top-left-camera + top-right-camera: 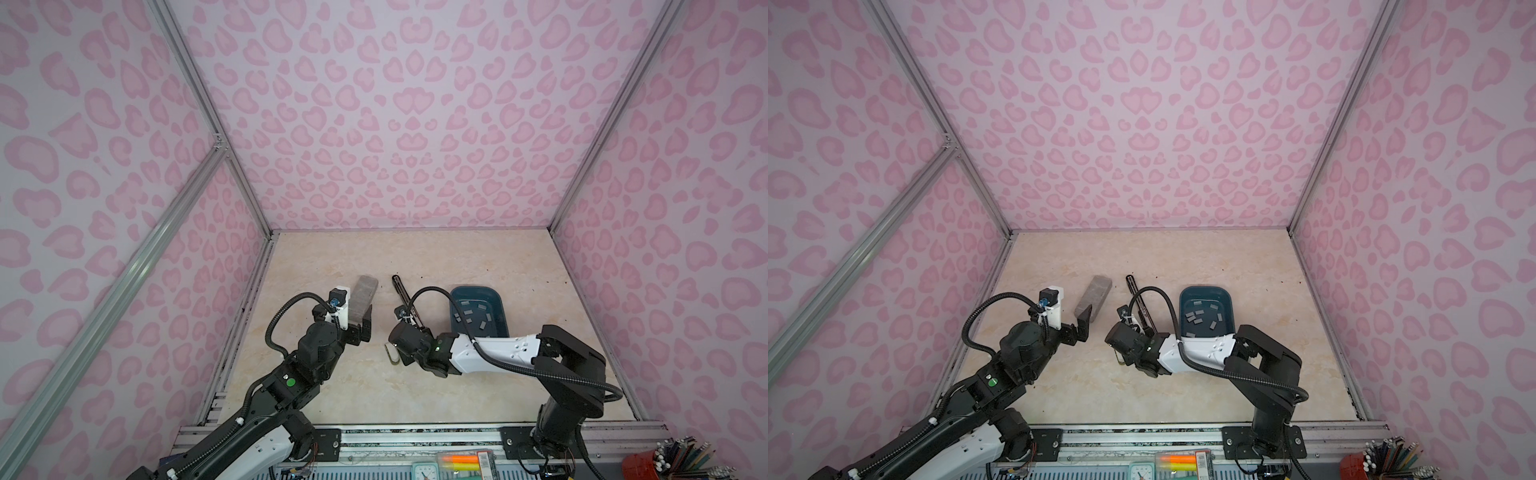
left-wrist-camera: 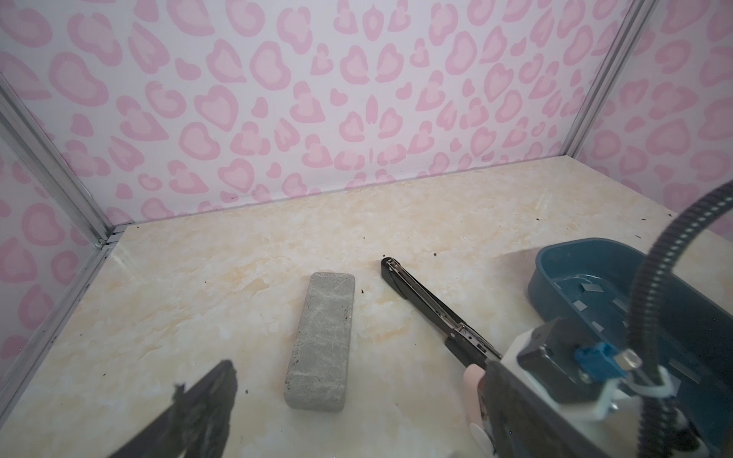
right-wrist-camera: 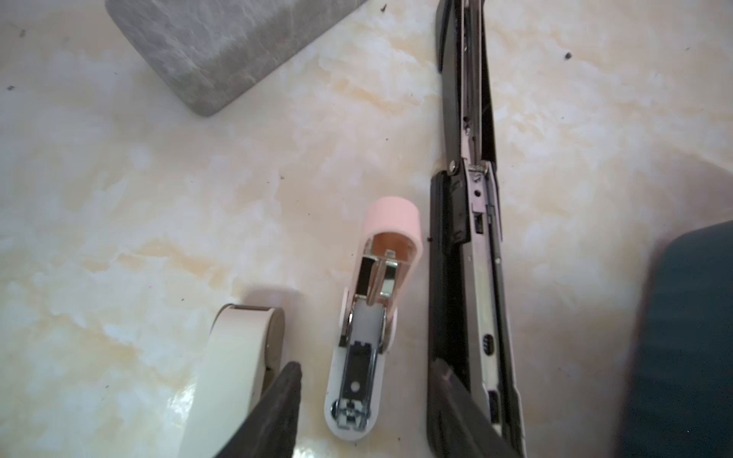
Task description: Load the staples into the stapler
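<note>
on the table (image 1: 415, 249) the stapler (image 1: 399, 286) lies between block (image 1: 365, 291), left, and tray (image 1: 501, 309) holding staples (image 1: 467, 309), right.

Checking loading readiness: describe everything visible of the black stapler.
The black stapler lies swung fully open, flat on the marble-look table, between the grey block and blue tray: long, thin, its bare metal channel facing up. A pink stapler lies alongside, apart. One finger of the right gripper overlaps its near end.

The black stapler (image 1: 401, 291) lay opened flat, metal channel up. The staples (image 1: 466, 309), small grey strips, lay scattered in the blue tray (image 1: 478, 289) beside it.
</note>
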Controlling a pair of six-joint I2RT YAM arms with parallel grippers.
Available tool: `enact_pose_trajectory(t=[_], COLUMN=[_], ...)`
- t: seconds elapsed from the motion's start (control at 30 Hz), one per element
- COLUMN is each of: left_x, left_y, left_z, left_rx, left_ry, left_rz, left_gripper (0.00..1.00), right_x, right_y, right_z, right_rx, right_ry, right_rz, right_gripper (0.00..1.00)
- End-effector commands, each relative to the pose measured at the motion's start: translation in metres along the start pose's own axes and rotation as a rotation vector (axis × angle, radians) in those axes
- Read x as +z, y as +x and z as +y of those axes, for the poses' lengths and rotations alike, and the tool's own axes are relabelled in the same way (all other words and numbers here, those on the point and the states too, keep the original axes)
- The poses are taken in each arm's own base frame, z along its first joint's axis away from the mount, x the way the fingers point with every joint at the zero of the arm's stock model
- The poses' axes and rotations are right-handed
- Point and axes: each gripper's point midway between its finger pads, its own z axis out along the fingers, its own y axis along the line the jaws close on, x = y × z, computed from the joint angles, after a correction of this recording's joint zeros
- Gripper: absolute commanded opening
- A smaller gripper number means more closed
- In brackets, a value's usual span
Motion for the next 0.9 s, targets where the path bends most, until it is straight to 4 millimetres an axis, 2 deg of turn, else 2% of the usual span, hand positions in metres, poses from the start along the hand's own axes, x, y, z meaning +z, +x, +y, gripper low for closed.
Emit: enact_pose_trajectory(t=[0.0, 0.1, 0.17, 0.4, 0.67, 0.87], left_x=[-0.002, -0.003, -0.004, -0.006, -0.007, -0.006], left_y=[-0.005, -0.005, -0.006, -0.006, -0.006, -0.006], left_z=[-0.009, -0.014, -0.013, -0.008, -0.001, -0.001], left_rx=[0.016, 0.027, 0.024, 0.018, 0.008, 0.008], left_ry=[0.053, 0.085, 0.084, 0.058, 0.019, 0.018], left_rz=[-0.008, -0.005, -0.01, -0.019, -0.022, -0.018], left_gripper=[0.98, 0.98, 0.98, 0.98, 0.99, 0.99], right_x=[-0.018, -0.031, -0.031, -0.013, -0.004, 0.003], right_y=[-0.015, -0.018, -0.016, -0.002, 0.006, 0.018], right_z=[0.007, 0.023, 0.034, 0.061, 0.06, 0.059], right_rx=[-0.043, -0.107, -0.144, -0.262, -0.301, -0.312], right_ry=[0.014, -0.026, -0.058, -0.088, -0.073, -0.127], right_rz=[-0.111, -0.146, -0.135, -0.048, -0.005, 0.044], right_gripper=[0.59, 0.65, 0.66, 0.66, 0.65, 0.59])
